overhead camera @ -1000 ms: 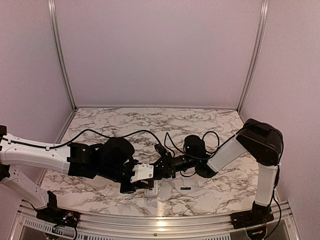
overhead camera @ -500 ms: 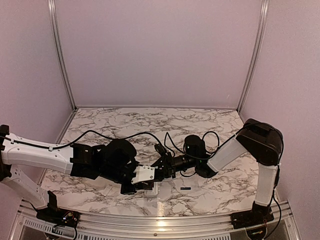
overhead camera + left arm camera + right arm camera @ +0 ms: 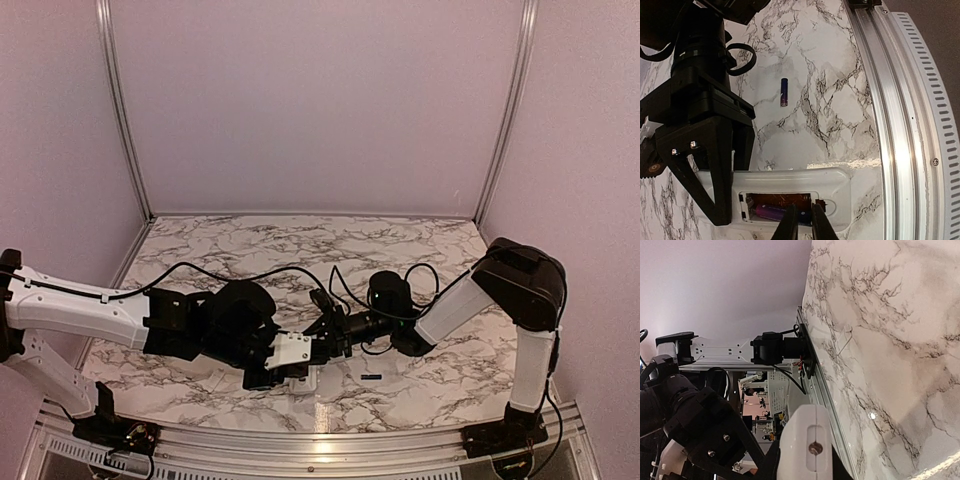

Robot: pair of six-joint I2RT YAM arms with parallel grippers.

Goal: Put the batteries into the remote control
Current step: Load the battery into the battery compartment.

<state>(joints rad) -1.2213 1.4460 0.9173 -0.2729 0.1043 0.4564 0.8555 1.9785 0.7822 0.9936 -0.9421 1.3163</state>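
Under the remote I note the marbled table. The remote faces back up, with its compartment uncovered. The right gripper is clamped across the remote just beside the compartment, one finger over its back face, the other under its front. The left gripper has its fingers pressed nearly together, tips at the compartment's rim over the dark end of the seated battery; I cannot tell whether they pinch it. That battery lies lengthwise inside the compartment. The loose battery lies on the marble well apart from the remote, crosswise to it, clear of both grippers.
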